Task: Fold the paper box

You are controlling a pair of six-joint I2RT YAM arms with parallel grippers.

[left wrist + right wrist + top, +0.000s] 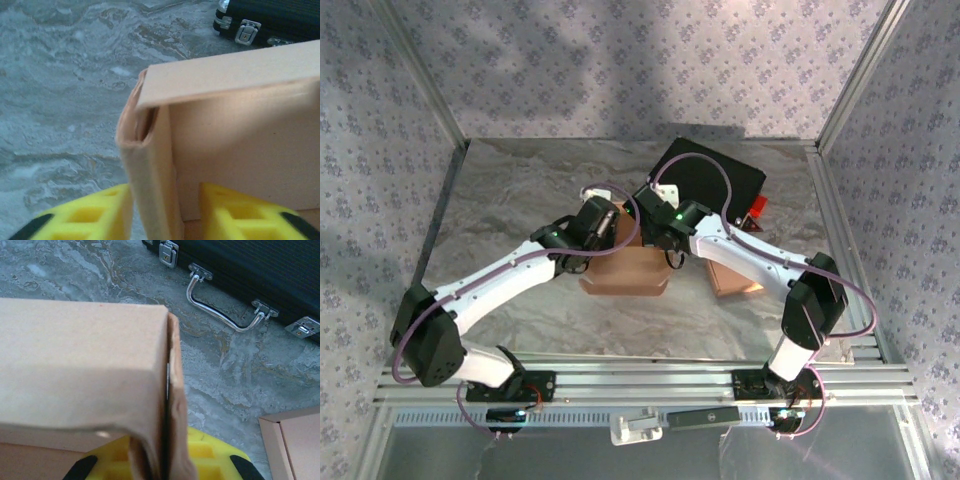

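Mid-table, between the two wrists: paper box (625, 268), brown cardboard, partly folded. Top flap (230, 72) bent over the opening, tilted rather than flat down. Inside mostly hidden under that flap; plain cardboard on the bit visible from the left wrist. Behind the box, toward back right: black case (712, 180), closed, latches and handle on the side facing the box, contents hidden. Right of the box, beside the right forearm: second cardboard piece (735, 278), flat box shape, closed, lid side up.

Left gripper (165, 220): about half open, straddling the box's side wall (152, 170). Outer yellow finger (97, 217) touching or just beside the wall's outside face; inner finger (240, 215) inside the box with a clear gap to the wall. Not clamped on anything.

Right gripper (162, 465): closed tight, pinching the doubled cardboard edge (172, 390) at the box's corner, yellow pads (210, 457) on either side of it.

From the top camera, both at the box's far rim, left one at the left end, right one at the right end.
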